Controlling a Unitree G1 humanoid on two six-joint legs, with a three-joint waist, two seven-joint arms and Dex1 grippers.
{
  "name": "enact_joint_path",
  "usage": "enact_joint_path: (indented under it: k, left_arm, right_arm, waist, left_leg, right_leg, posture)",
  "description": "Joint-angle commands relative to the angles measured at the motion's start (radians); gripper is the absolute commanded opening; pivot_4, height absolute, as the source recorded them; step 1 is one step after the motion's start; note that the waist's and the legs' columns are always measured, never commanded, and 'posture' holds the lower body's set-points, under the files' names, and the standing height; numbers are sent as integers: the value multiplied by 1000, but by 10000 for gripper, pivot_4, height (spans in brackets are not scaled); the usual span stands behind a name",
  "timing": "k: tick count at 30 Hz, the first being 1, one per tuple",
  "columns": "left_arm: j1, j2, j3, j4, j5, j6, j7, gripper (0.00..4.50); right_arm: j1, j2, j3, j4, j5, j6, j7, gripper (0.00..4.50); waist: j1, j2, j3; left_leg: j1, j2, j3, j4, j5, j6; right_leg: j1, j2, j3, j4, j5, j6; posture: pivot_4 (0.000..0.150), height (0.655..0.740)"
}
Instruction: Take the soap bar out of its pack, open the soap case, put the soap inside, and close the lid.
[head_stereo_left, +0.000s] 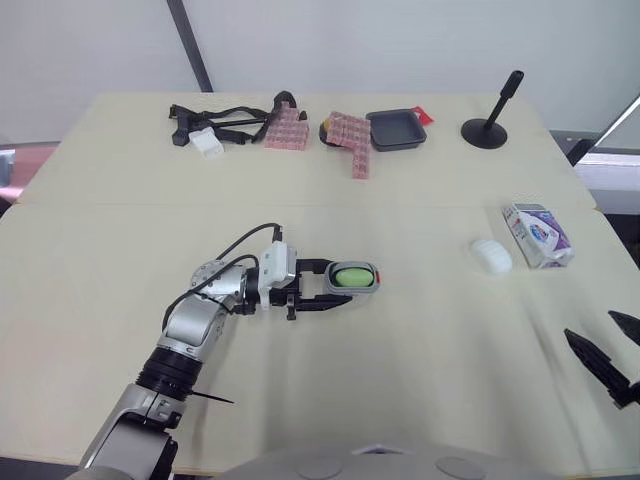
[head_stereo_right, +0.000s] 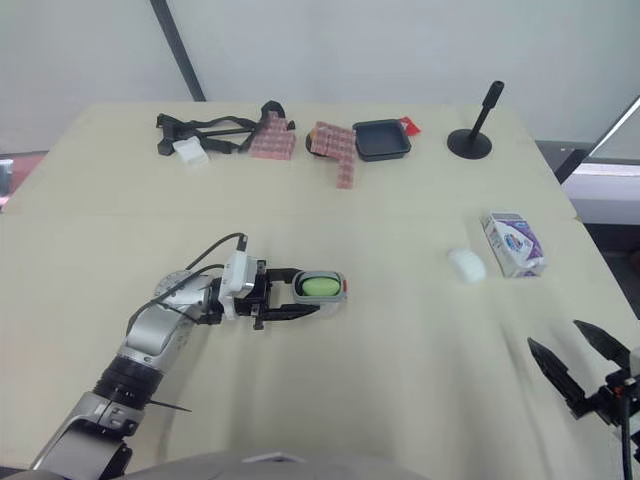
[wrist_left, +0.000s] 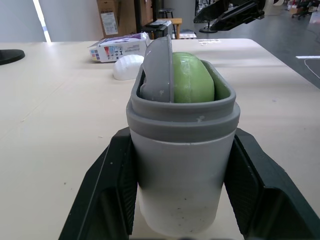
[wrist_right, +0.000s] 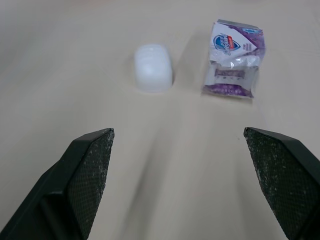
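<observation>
Left gripper (head_stereo_left: 338, 283) is clamped on the case (wrist_left: 182, 150), one black finger on each long side, holding it low over the middle of the table (head_stereo_left: 420, 350). In the left wrist view the grey rim is up, a green lump (wrist_left: 192, 80) sits inside, and an opaque grey piece stands on edge next to it in the mouth.

Over to the right, the white soap (head_stereo_left: 491, 256) lies bare on the table, just beside the pack (head_stereo_left: 538, 234) but not touching it. The pack is close to the table's right edge. A wide stretch of bare tabletop runs between case and soap.

Right gripper (wrist_right: 177, 132) hangs by the near right corner, fingers spread wide and holding nothing, well short of the soap, which lies ahead of it with the pack.

The far side is crowded: straps (head_stereo_left: 225, 120), pink blocks (head_stereo_left: 348, 135), a black tray (head_stereo_left: 396, 129) and a stand (head_stereo_left: 490, 125) all line up along the back.

On the pack there is purple and white wrap with a blue and white badge. The lettering is too small to read.
</observation>
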Motion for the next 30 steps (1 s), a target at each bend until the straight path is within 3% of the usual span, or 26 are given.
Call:
enact_joint_path:
  k: [1,10,16,22,30]
  left_arm:
    - [0,0,11,-56,-31,15,2,18643]
    - [-2,4,10,-73,-23,35,8,18643]
    - [6,-5,5,-94,-22,40,26,18643]
    - [10,-19,-9,-105,-14,30,33,18643]
    - [2,-56,-6,-100,-18,46,67,18643]
  right_arm:
    - [-15,-72,-24,10,-19,38,0,44559]
    - [-180,-460,-4,-31,13,533,-58,44559]
    - [-499,-682,123,-82,174,975,-144,44559]
    - [-769,-758,383,-11,136,1090,-142,44559]
    - [-1105,-692,695,122,39,1126,-86,44559]
  waist:
    - [-4,0,0]
    - [-8,4,-2]
    - [-4,5,-2]
    - [21,5,-2]
    - [20,5,-2]
  left_leg:
    - [0,0,0,0,0,0]
    - [4,-2,-1,-1,2,-2]
    - [5,-2,-1,-2,3,-3]
    - [2,-2,0,-1,3,-3]
    - [-1,-1,0,3,4,-3]
  right_leg:
    - [0,0,0,0,0,0]
    - [5,-1,0,0,0,0]
    - [6,0,1,-1,0,1]
    - [5,0,-1,-2,0,1]
    - [2,0,0,1,0,1]
  posture:
    - [1500,7400]
    - [1500,7400]
    - [1500,7400]
    - [1500,7400]
    - [1500,7400]
